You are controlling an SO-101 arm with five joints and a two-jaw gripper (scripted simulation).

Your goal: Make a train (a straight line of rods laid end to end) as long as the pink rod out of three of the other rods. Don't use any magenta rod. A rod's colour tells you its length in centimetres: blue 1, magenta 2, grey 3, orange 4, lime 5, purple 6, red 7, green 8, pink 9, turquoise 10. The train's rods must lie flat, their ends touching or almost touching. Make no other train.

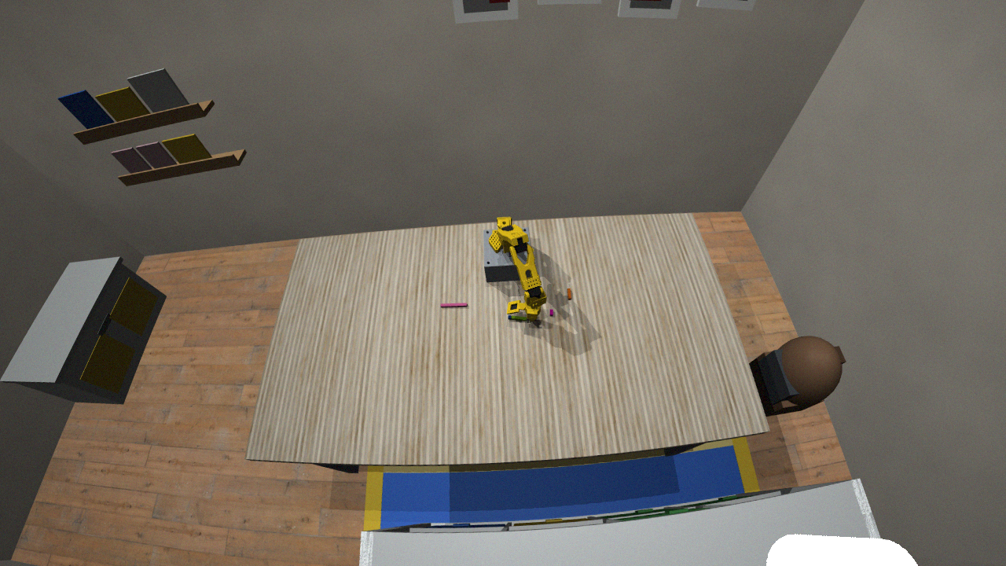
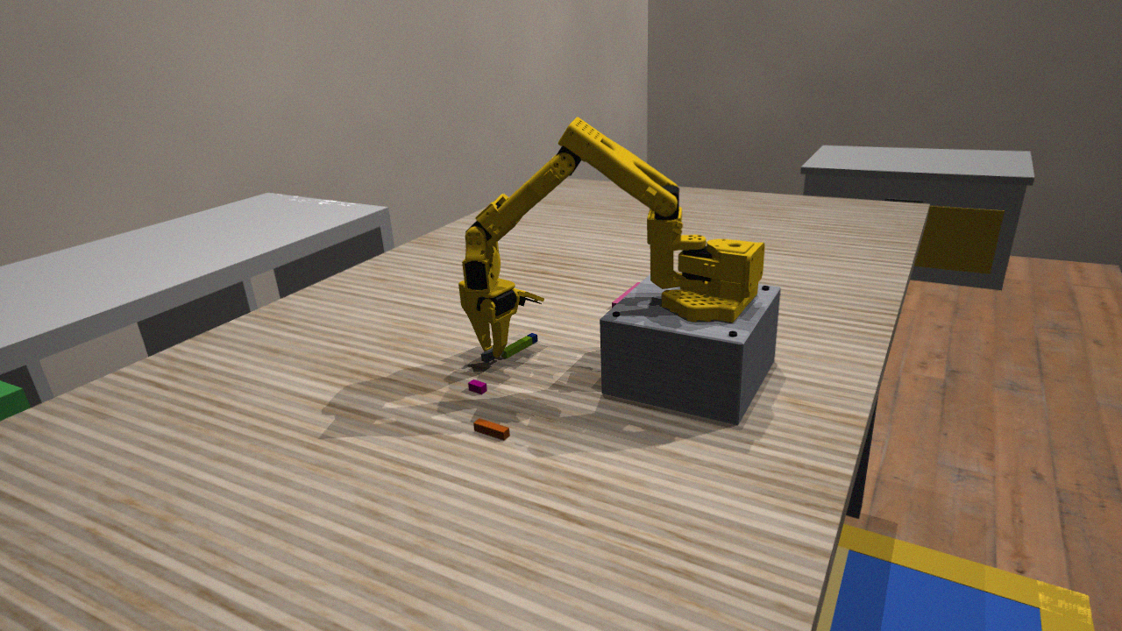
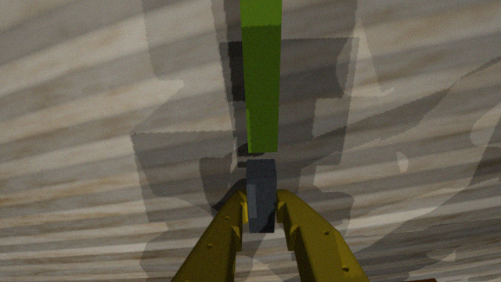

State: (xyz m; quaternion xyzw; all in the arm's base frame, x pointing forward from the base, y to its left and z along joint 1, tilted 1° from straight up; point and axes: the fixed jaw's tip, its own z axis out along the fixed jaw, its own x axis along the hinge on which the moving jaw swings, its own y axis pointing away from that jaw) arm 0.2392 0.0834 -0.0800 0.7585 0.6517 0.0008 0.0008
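My gripper [image 3: 261,204] is shut on a short grey rod [image 3: 261,195], held low at the table surface. It also shows in the exterior view [image 2: 489,354]. The grey rod lies in line with a lime rod [image 3: 260,86], with a small gap between their ends. In the side view the lime rod [image 2: 516,345] has a small blue rod [image 2: 532,337] at its far end. The pink rod [image 1: 453,305] lies flat to the left of the arm, apart from the others. A magenta rod [image 2: 477,386] and an orange rod [image 2: 491,428] lie loose nearby.
The arm's grey base block [image 2: 690,352] stands close to the right of the rods in the side view. A grey bench [image 2: 157,266] runs along the far side of the table. A brown round object [image 1: 809,369] sits off the table's right edge.
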